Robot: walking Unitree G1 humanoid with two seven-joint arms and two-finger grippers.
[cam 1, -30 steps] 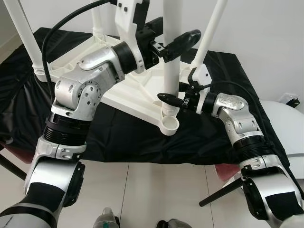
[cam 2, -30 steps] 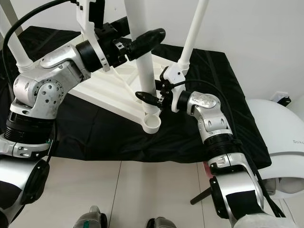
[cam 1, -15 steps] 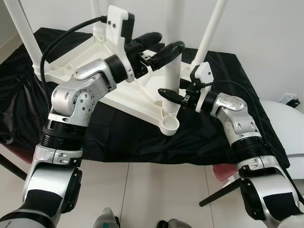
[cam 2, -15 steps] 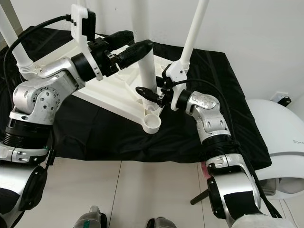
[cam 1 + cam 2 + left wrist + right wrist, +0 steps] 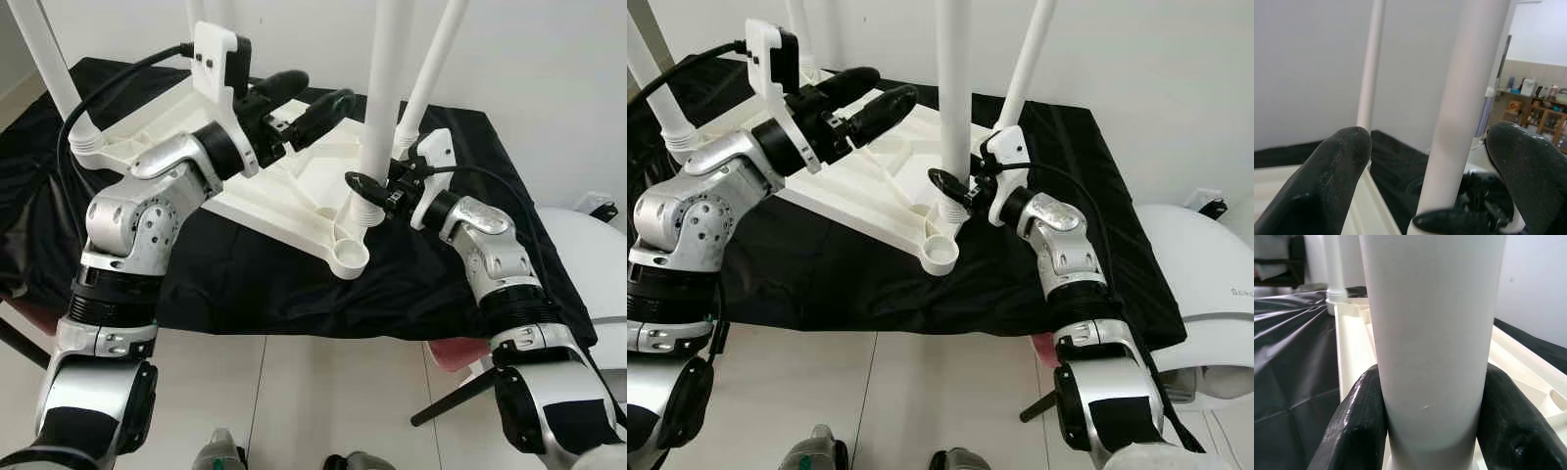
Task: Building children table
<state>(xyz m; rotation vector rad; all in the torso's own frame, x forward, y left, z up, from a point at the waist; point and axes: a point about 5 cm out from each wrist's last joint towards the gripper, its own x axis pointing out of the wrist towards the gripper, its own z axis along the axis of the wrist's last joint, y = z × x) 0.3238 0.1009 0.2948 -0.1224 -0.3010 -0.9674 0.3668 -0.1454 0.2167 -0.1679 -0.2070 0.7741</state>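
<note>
A white plastic children's table [image 5: 284,186] lies upside down on a surface draped in black cloth [image 5: 441,274], its underside up so that the leg sockets face the robot; the near corner of the tabletop reaches toward the front edge of the cloth, and an unfilled socket [image 5: 350,257] sits open at that corner; the robot's right gripper [image 5: 377,188] is clamped around the base of a white leg [image 5: 384,88], its two black fingers [image 5: 1359,416] pressed against either side of the tube just above the threaded collar, a hold that appears meant to steady the leg beside the unfilled socket it is yet to go into; the left gripper [image 5: 304,98] hangs over the middle of the tabletop with fingers spread and nothing between them, near the leg but apart from it, seemingly free to brace or regrip; the leg's long axis runs close to vertical, foot end up and out of the top of the head views, threaded end down at the table; other legs [image 5: 49,69] stand upright at the far corners, so the build looks well along, with the near corner socket yet to be filled.
</note>
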